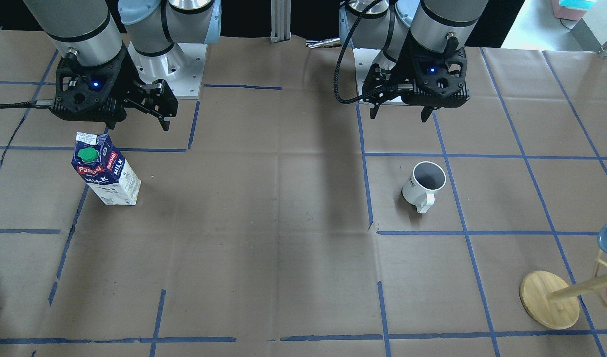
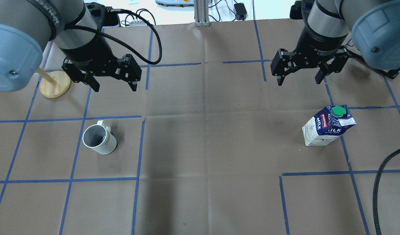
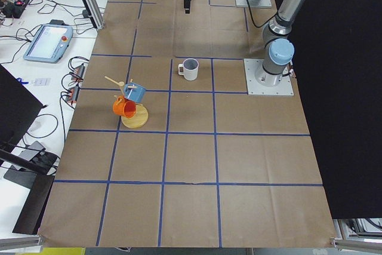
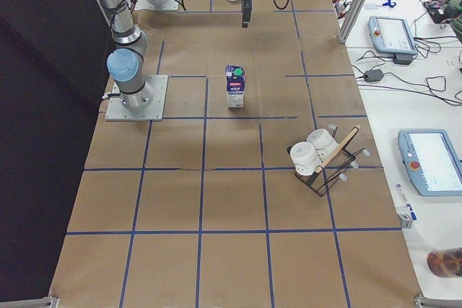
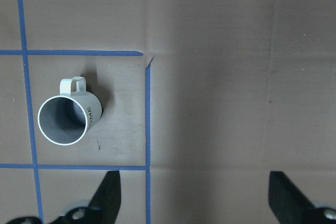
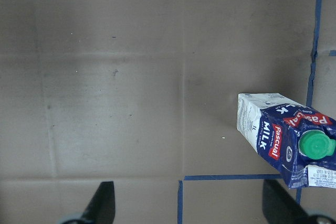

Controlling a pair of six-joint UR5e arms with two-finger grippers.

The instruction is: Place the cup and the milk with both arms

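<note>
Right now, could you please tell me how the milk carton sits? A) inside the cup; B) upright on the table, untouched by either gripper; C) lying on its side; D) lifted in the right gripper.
B: the milk stands upright on the table, the right gripper hangs open apart from it, and the left gripper is far off, near the cup.

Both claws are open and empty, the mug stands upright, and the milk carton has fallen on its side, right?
Not quite: the milk carton stands upright, as the exterior right view shows. The left gripper and right gripper are indeed open and empty, and the mug upright.
</note>
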